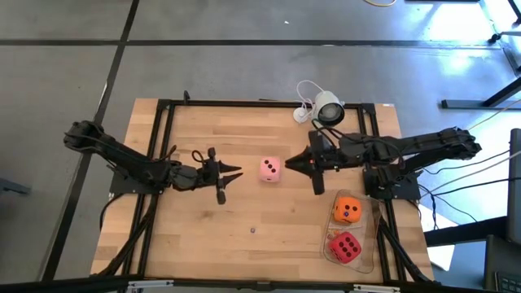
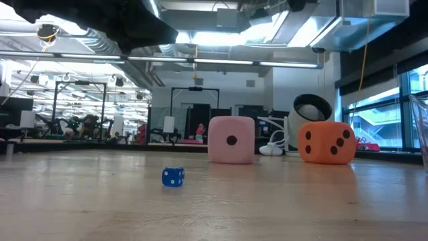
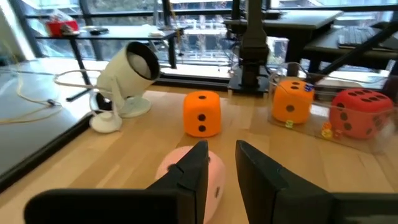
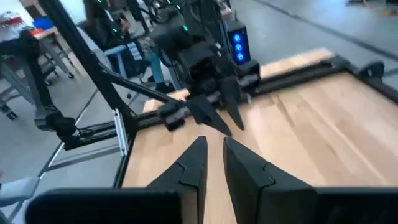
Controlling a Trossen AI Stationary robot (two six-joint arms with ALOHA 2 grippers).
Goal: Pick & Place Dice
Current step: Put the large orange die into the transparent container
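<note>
A pale pink die [image 1: 271, 169] rests on one face mid-table, between my two grippers. My left gripper [image 1: 236, 173] hovers just to its left, open by a narrow gap and pointing at it; in the left wrist view the pink die [image 3: 166, 167] shows behind that gripper [image 3: 222, 152]. My right gripper [image 1: 287, 165] hovers at the die's right side, open by a narrow gap. One orange die [image 3: 202, 114] stands on the table farther right, hidden under the right arm in the high view. Another orange die [image 1: 348, 211] and a red die [image 1: 345, 247] sit in a clear tray [image 1: 372, 236].
A white round lamp [image 1: 329, 108] with its cable stands at the far edge. A tiny blue die [image 1: 252, 230] lies on the wood toward the near edge, also seen in the low view [image 2: 172, 177]. A black frame borders the table.
</note>
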